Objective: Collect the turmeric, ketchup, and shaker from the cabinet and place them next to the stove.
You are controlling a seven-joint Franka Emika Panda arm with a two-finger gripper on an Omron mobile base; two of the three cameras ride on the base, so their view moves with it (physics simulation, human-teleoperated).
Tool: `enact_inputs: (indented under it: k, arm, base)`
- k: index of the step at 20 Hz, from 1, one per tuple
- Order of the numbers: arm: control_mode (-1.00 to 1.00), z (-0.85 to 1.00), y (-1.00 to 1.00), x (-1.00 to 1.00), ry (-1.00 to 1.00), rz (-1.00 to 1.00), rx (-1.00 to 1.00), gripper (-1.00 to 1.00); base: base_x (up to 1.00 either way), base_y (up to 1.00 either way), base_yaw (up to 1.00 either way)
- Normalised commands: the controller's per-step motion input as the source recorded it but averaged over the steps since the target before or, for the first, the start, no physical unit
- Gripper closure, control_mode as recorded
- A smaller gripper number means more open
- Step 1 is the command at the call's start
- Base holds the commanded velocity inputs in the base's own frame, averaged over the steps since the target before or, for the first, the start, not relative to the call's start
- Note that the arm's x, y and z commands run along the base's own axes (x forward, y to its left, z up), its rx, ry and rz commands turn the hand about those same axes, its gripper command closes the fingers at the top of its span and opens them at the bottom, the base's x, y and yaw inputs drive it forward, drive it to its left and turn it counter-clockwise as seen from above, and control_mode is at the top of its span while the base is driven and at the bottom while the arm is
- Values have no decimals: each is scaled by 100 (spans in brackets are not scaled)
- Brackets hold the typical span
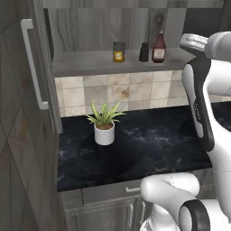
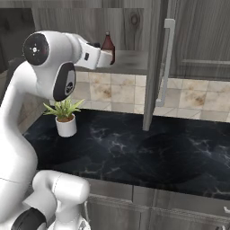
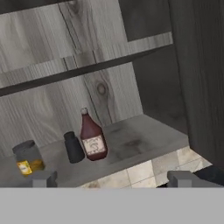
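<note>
- The turmeric [image 1: 118, 52], the shaker [image 1: 144, 52] and the ketchup [image 1: 159, 48] are seen standing upright in a row on the shelf of the cabinet [image 1: 90, 63], the jar well apart to the left, the shaker and the bottle just beside each other; nothing has been collected yet, it is judged.
- They are kept near the shelf's front edge, which probably leaves them easy to reach from the front with the door [image 1: 38, 67] swung wide.
- The hand [image 3: 111, 179] is held up at shelf level, short of the jars, with its fingertips [image 3: 41, 178] spread fully apart and nothing between them; this is judged an approach, most likely towards the ketchup, which lies nearest its line.
- In the hand view, the bottle's pale label, the upper shelf and the cabinet's side wall are shown; these are not as plain from the base.
- In the left base view, all three items are seen at once, above the tiled wall, the dark counter [image 1: 149, 149] and a potted plant [image 1: 104, 124].
- In the right base view, the jar and shaker are hidden by the arm, and just the top of the ketchup is seen past the wrist; the door's long bar handle [image 2: 165, 63] is shown best here.
</note>
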Motion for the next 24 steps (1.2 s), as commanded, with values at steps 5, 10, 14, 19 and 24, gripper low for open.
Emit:
enact_inputs:
  k: [5, 10, 14, 19, 24]
  arm:
    - [-100, -12, 10, 9, 0, 0, 0, -100]
    - [-100, -8, 5, 12, 0, 0, 0, -100]
    - [-100, -6, 0, 14, 0, 0, 0, -100]
    - [-100, -3, 0, 9, -1, 0, 0, -100]
    - [-100, 0, 0, 10, -8, 3, -3, -100]
  base:
    - [0, 0, 0]
    - [0, 0, 0]
    - [0, 0, 0]
    - [0, 0, 0]
    - [0, 0, 0]
